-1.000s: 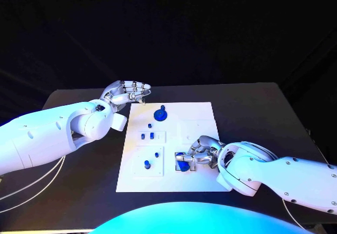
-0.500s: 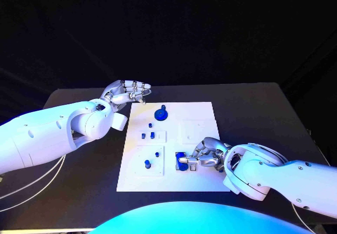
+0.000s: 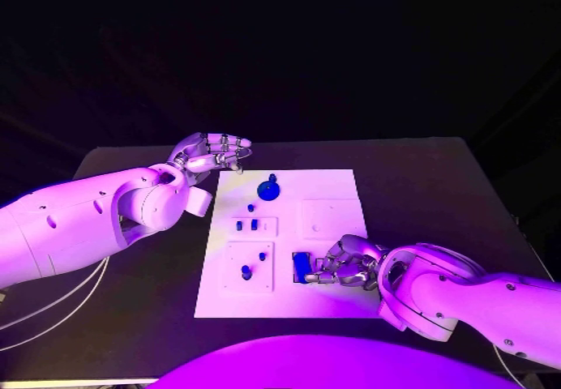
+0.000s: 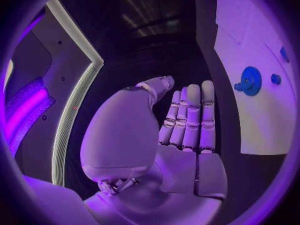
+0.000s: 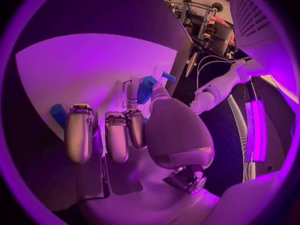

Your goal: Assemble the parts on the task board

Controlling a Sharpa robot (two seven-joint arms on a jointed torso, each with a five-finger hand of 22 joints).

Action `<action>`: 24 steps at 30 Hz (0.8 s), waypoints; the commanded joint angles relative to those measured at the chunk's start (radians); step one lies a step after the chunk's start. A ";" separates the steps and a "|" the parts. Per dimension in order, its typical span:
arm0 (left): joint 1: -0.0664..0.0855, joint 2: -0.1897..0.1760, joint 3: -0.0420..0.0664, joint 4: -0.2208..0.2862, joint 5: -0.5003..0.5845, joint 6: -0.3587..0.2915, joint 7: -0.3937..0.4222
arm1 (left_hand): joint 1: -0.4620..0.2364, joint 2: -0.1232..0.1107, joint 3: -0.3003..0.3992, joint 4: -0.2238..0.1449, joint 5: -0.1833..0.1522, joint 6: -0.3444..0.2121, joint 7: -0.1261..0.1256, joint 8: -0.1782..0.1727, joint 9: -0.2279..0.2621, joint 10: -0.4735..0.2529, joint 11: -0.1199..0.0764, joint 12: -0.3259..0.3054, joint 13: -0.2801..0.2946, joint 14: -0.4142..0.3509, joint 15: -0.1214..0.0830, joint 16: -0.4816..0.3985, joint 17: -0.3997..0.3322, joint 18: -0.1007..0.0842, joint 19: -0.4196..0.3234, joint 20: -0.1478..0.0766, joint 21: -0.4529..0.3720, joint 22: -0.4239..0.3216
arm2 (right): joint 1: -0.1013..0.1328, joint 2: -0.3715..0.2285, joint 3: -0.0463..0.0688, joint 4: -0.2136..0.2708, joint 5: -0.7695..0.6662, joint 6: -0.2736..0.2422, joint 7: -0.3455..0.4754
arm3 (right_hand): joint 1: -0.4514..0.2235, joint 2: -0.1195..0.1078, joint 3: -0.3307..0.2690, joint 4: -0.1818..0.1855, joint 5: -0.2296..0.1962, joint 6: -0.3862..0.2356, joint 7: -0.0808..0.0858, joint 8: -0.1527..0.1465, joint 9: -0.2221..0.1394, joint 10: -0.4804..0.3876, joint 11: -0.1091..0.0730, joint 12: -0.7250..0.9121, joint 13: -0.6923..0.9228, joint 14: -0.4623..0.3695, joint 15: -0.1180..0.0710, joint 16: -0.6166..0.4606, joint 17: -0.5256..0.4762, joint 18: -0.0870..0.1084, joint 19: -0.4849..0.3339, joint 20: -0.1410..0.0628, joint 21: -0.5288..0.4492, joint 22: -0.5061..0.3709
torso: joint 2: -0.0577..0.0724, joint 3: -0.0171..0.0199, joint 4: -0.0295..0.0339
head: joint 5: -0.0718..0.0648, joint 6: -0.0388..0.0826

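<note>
White task board (image 3: 333, 235) lies mid-bench (image 3: 444, 186), with blue parts (image 3: 269, 190) on it. Right hand (image 3: 341, 264) sits at the near edge, fingers seemingly just touching a blue piece's edge, though the contact is partly hidden. Left hand (image 3: 213, 152) hovers off the board's far corner, fingers curled, holding nothing.

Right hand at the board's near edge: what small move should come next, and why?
Probably a short, gentle press downward. The right hand has its fingertips at the edge of the blue part lying in a slot on the white task board, so seating it looks like the remaining step; whether it is fully seated cannot be told. The left hand holds nothing, beyond the board's far corner.
</note>
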 commanded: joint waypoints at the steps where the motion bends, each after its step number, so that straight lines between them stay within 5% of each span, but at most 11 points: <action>1: 0.001 0.001 0.001 0.003 0.005 0.014 0.003 | -0.002 0.005 -0.003 0.000 0.003 -0.008 0.002 0.006 0.001 -0.007 0.003 0.004 0.000 -0.008 -0.001 -0.003 -0.001 0.013 0.002 0.008 -0.004 -0.001 | -0.002 0.003 0.000 -0.006 -0.012 0.005 0.015 | 0.014 0.020 0.011 0.002 0.002 0.002 -0.001 0.003 -0.002 0.022 -0.009 0.009 0.123 0.096 -0.008 0.005 0.212 -0.015 0.043 -0.010 0.007 0.213 | 0.000 -0.0004 0.0015 | -0.001 0.001; 14: 0.001 0.002 0.000 0.001 0.005 0.016 0.000 | -0.002 0.005 -0.003 0.000 0.003 -0.008 0.002 0.006 0.001 -0.007 0.003 0.004 0.000 -0.008 -0.001 -0.003 -0.001 0.013 0.002 0.008 -0.004 -0.001 | -0.003 0.029 0.000 -0.034 -0.011 -0.001 0.014 | -0.007 0.035 -0.002 0.004 -0.001 0.008 -0.003 0.004 -0.003 0.026 -0.010 0.012 0.127 0.096 -0.009 0.006 0.215 -0.017 0.046 -0.012 0.015 0.215 | 0.000 -0.0005 0.0003 | 0.000 0.000; 20: 0.001 0.002 0.000 0.001 0.005 0.018 -0.003 | -0.002 0.006 -0.003 0.001 0.003 -0.009 0.002 0.007 0.001 -0.008 0.003 0.005 -0.001 -0.009 -0.001 -0.003 -0.002 0.013 0.002 0.008 -0.005 -0.002 | -0.003 0.030 0.000 -0.033 -0.010 0.023 0.018 | 0.020 0.002 -0.025 -0.002 0.000 0.007 -0.003 0.003 -0.004 0.025 -0.011 0.010 0.128 0.096 -0.010 0.006 0.213 -0.016 0.044 -0.013 0.010 0.214 | 0.000 -0.0010 0.0002 | 0.001 -0.001; 24: 0.001 0.001 0.000 0.001 0.005 0.019 -0.004 | -0.002 0.006 -0.003 0.001 0.003 -0.009 0.002 0.007 0.001 -0.008 0.003 0.005 -0.001 -0.009 -0.001 -0.003 -0.002 0.013 0.002 0.008 -0.005 -0.002 | -0.003 0.025 0.000 -0.031 -0.012 0.036 0.021 | 0.096 -0.034 -0.019 -0.004 0.004 0.006 -0.003 -0.001 -0.009 0.025 -0.011 0.008 0.129 0.096 -0.010 0.006 0.213 -0.016 0.043 -0.013 0.010 0.213 | 0.001 -0.0009 0.0006 | 0.002 -0.003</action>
